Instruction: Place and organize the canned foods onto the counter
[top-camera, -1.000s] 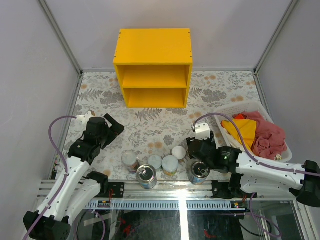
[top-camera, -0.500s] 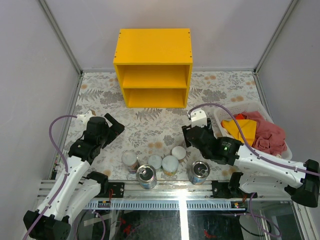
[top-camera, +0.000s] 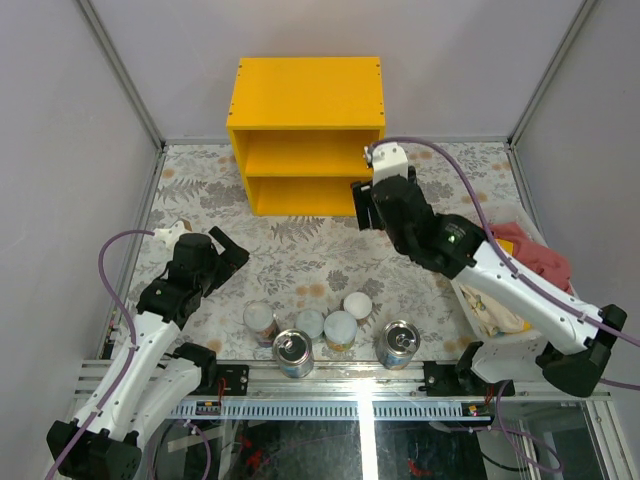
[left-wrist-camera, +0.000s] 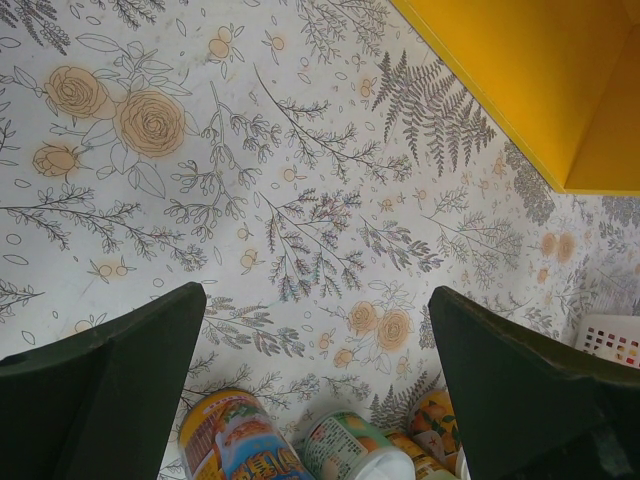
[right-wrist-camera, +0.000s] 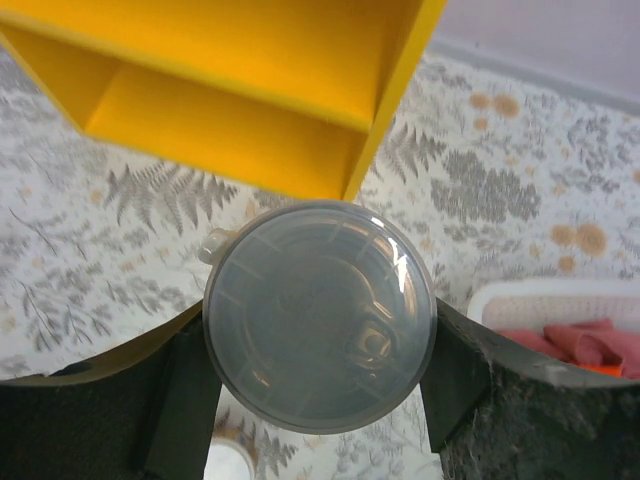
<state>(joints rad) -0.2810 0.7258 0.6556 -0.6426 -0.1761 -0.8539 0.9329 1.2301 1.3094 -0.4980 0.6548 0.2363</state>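
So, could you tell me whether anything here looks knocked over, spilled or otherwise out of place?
Nothing stands out. The six loose cans all stand upright in one cluster, the right end effector holds a seventh can squarely, and the counter sits straight.

Left hand (left-wrist-camera: 318, 300) wide; right hand (right-wrist-camera: 318, 352) clamped.

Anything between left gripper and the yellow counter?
No, just bare floral table cover between the left gripper and the counter; left wrist and top views show it.

Mid table (top-camera: 300, 250) open btwn cans (top-camera: 340, 328) & counter (top-camera: 306, 92), basket (right-wrist-camera: 540, 292) at rt
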